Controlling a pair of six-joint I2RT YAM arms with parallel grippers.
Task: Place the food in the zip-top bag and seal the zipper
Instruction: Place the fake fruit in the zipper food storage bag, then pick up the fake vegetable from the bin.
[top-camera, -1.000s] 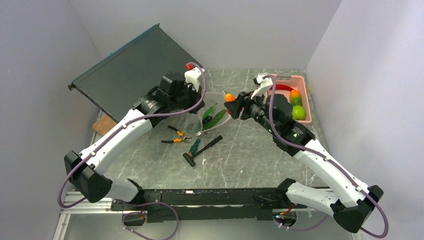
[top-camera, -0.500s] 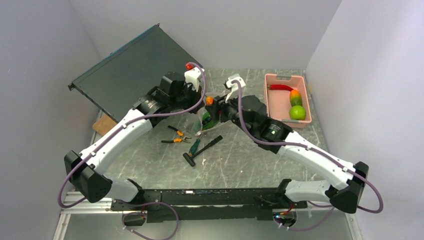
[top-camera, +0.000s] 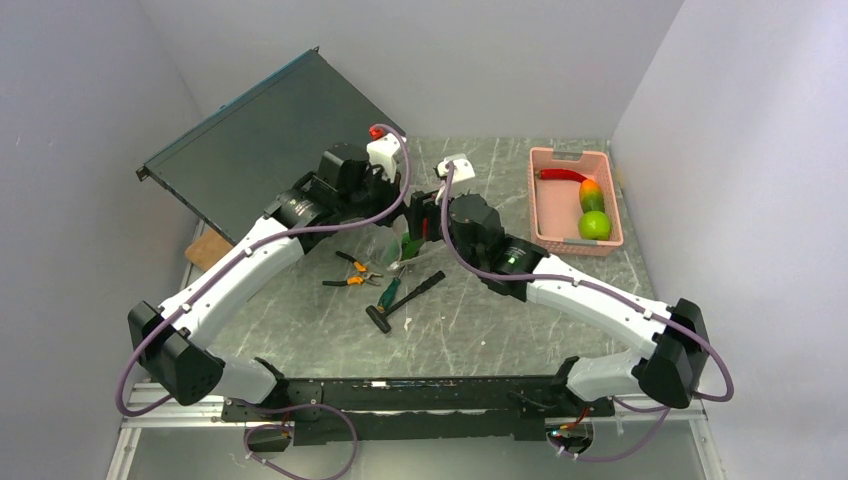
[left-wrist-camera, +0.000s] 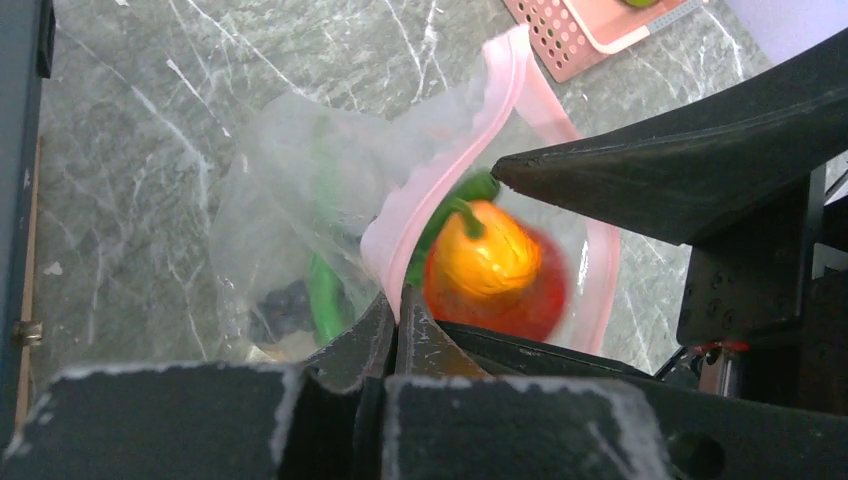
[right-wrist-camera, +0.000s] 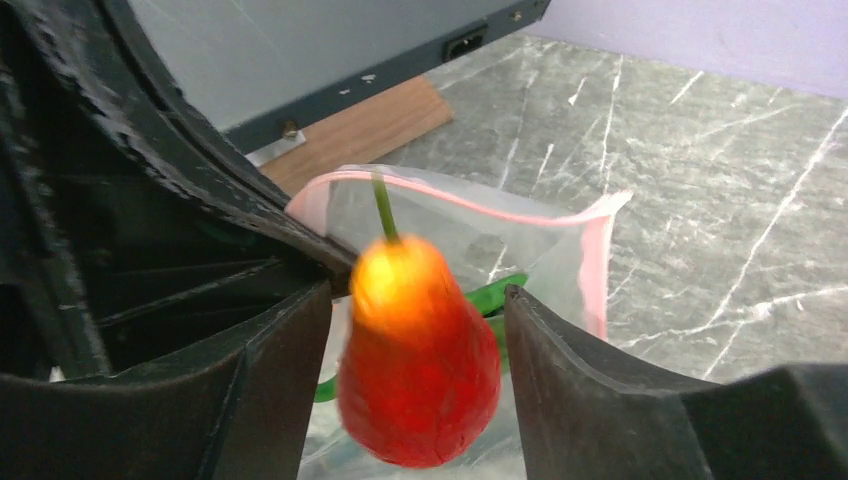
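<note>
Right gripper (right-wrist-camera: 418, 300) has swung away from the pink basket (top-camera: 570, 153) and across the table to the zip-top bag (left-wrist-camera: 290, 170), bringing a red-orange toy fruit (right-wrist-camera: 420, 370) with it. A second earlier it was beside the basket. It now sits close against the left gripper (left-wrist-camera: 395, 305), over the bag's mouth.

Finding, right side: the jaws stand apart with the fruit between them. In the right wrist view the fruit is smeared while the fingers, bag and table behind it are crisp, and thin slivers of light show on either flank. Judgement: the fruit has been let go and is dropping, not clamped.

Finding, left side: the fingers are pressed together on the pink zipper (left-wrist-camera: 505, 80), holding one lip up so the mouth gapes. That arm has not shifted.

Position of the fruit: at the mouth, against the raised lip in the left wrist view, with clear film behind it. Whether it has passed the lip cannot be told.

Contents: a green cucumber (left-wrist-camera: 322, 285) and a dark grape bunch (left-wrist-camera: 285, 300) lie inside the bag. The red chili (top-camera: 560, 175), mango (top-camera: 591, 192) and green apple (top-camera: 594, 225) remain in the basket, well apart from the bag.

Bearing on the task: loading is judged about half done, with three pieces outstanding and the zipper unsealed. Risk noted: the fruit could strike the lip and roll out onto the table if the mouth sags.
</note>
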